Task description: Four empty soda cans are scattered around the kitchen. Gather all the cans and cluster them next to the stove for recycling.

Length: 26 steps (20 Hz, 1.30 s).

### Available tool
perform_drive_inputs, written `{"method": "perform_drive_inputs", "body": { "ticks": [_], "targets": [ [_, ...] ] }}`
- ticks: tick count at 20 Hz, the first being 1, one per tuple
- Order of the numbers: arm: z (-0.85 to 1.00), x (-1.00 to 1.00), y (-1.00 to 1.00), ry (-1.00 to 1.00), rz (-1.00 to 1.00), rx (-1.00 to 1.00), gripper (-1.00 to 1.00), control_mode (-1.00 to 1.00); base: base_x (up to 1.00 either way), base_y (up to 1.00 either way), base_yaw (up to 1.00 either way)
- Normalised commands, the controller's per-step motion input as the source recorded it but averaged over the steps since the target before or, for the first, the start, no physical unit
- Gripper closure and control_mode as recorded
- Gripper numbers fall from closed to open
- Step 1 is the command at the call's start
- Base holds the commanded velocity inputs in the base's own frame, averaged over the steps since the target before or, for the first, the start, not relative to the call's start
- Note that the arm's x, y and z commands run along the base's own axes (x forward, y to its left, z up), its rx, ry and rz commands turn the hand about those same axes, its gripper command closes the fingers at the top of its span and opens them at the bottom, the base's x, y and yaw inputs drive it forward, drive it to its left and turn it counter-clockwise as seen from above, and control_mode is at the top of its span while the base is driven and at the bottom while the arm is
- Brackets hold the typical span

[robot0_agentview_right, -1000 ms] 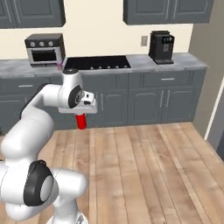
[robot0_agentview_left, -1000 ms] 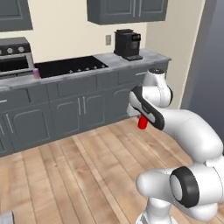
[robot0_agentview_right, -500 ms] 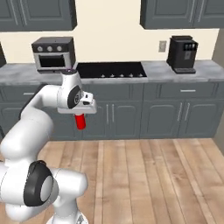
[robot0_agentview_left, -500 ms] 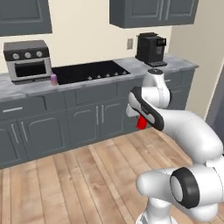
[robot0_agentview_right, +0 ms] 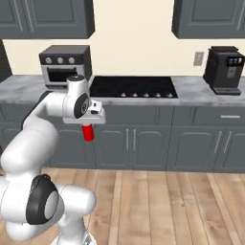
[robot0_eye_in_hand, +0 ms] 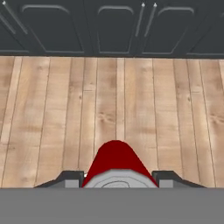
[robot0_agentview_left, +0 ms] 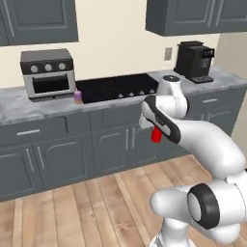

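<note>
The counter (robot0_agentview_left: 14, 108) runs well beyond the gripper (robot0_agentview_right: 88, 128), which hangs out over the wooden floor (robot0_eye_in_hand: 52, 109); the stove (robot0_agentview_right: 131, 87) lies ahead of it on that counter; the toaster oven (robot0_agentview_left: 47, 72) stands beside the stove, the coffee machine (robot0_agentview_right: 224, 70) far to the other side; a purplish-pink can (robot0_agentview_left: 77, 97) sits at the stove's edge, well apart from the gripper. The jaws are clamped on a red can (robot0_agentview_right: 88, 132), which hangs upright below the hand. The step looks like carrying this can to the stove; next it wants carrying on to the counter and setting near the purplish-pink one. The fingertips are cut off in the hand view; the other two cans' whereabouts I cannot tell.
</note>
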Motion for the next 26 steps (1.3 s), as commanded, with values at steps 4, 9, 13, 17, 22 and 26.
{"method": "perform_drive_inputs", "body": {
  "ticks": [4,9,13,17,22,26],
  "targets": [
    [0.00,0.00,0.00,0.00,0.00,0.00,1.00,1.00,0.53,0.53,0.19],
    [0.00,0.00,0.00,0.00,0.00,0.00,1.00,1.00,0.45,0.57,0.20],
    [0.00,0.00,0.00,0.00,0.00,0.00,1.00,1.00,0.41,0.59,0.20],
    [0.00,0.00,0.00,0.00,0.00,0.00,1.00,1.00,0.47,0.58,0.19],
    [0.00,0.00,0.00,0.00,0.00,0.00,1.00,1.00,0.65,0.45,0.17],
    [0.00,0.00,0.00,0.00,0.00,0.00,1.00,1.00,0.76,0.25,0.15]
  ]
}}
